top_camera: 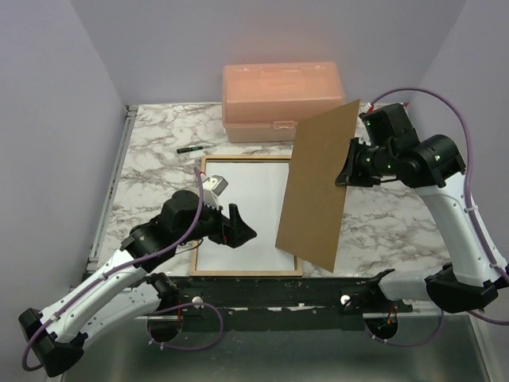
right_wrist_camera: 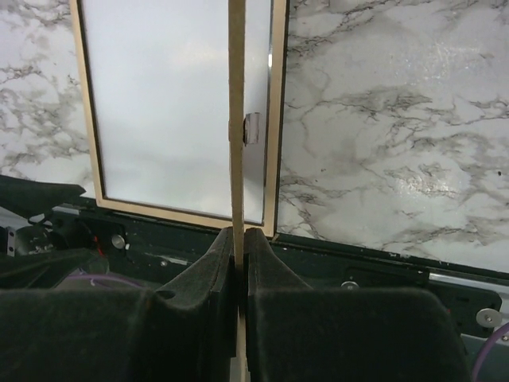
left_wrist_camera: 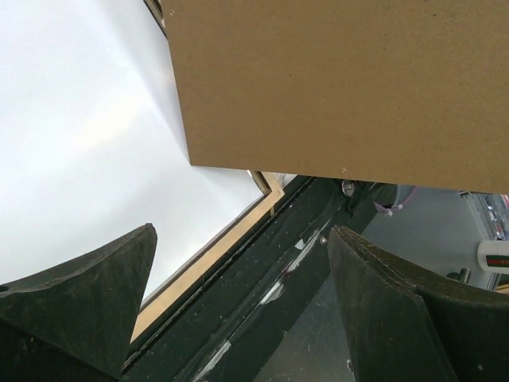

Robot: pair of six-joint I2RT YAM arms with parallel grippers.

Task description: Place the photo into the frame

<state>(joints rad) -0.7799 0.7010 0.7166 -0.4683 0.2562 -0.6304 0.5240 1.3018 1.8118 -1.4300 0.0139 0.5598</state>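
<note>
Fibreboard backing panel [top_camera: 318,187] stands tilted, pinched in the right gripper [top_camera: 347,165] — the left gripper [top_camera: 228,208] hangs wide open over the frame [top_camera: 246,273], where the photo [top_camera: 254,199] lies white side up. Lower the panel flat, squared inside the rim — without nudging the print.

Light even, diffuse, from overhead; shadows soft. Top view bright, sharp, slight bend toward edges. Marble bench [top_camera: 159,159] carries soft sheen. Left wrist view: photo [left_wrist_camera: 71,119] near blown-out white, greyer shade beside brown panel [left_wrist_camera: 334,79]; left jaws dark, soft-edged. Right wrist view: glossy highlights on marble at right; right jaws in foreground underexposed, blurred, detail lost.
</note>
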